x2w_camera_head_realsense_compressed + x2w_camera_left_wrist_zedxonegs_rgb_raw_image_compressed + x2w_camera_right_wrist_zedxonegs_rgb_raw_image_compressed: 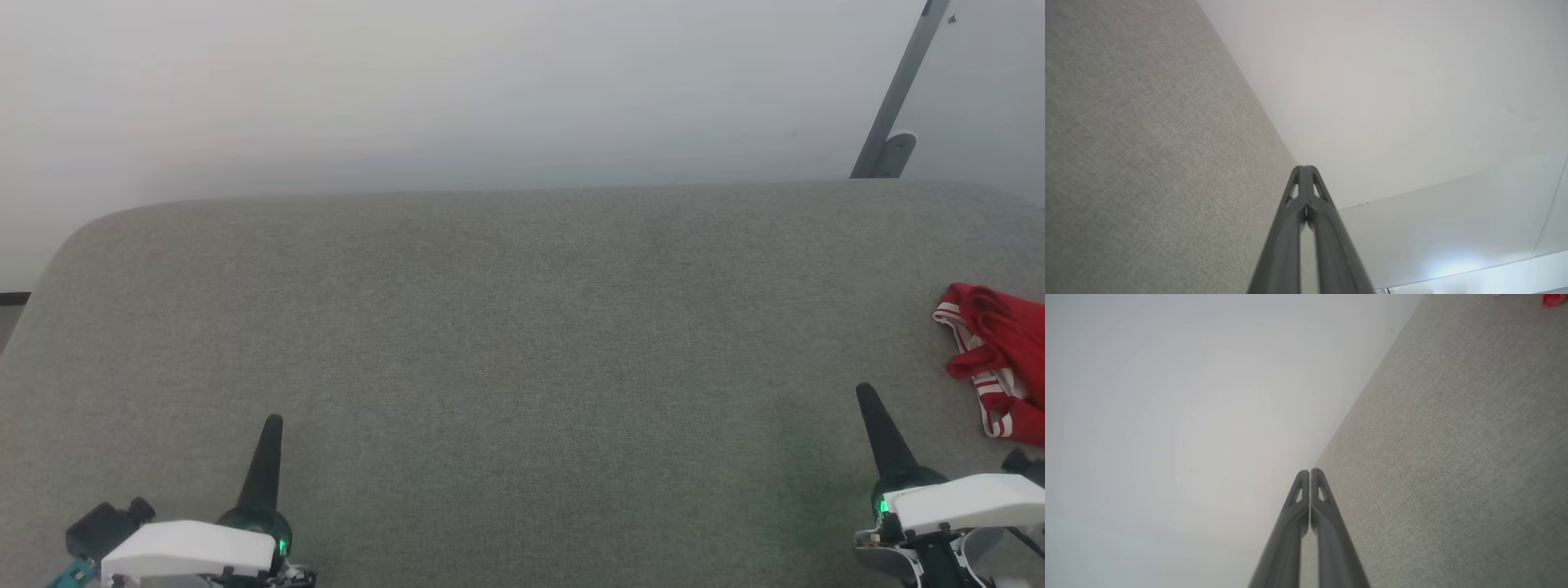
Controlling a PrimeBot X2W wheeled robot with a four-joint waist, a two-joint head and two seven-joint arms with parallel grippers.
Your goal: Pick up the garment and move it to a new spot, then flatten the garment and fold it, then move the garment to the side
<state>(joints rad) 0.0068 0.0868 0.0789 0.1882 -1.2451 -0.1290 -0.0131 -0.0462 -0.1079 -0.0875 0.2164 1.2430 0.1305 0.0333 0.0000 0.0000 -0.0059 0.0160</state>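
Lying crumpled, it seems — garment (pixel 1006 328), left gripper (pixel 273 421) closed, right gripper (pixel 862 391) closed

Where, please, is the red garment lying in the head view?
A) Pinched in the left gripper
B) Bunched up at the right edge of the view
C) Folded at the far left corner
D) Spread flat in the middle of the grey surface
B: the garment lies crumpled on the grey surface at the head view's right edge, to the right of the shut right gripper and apart from it.
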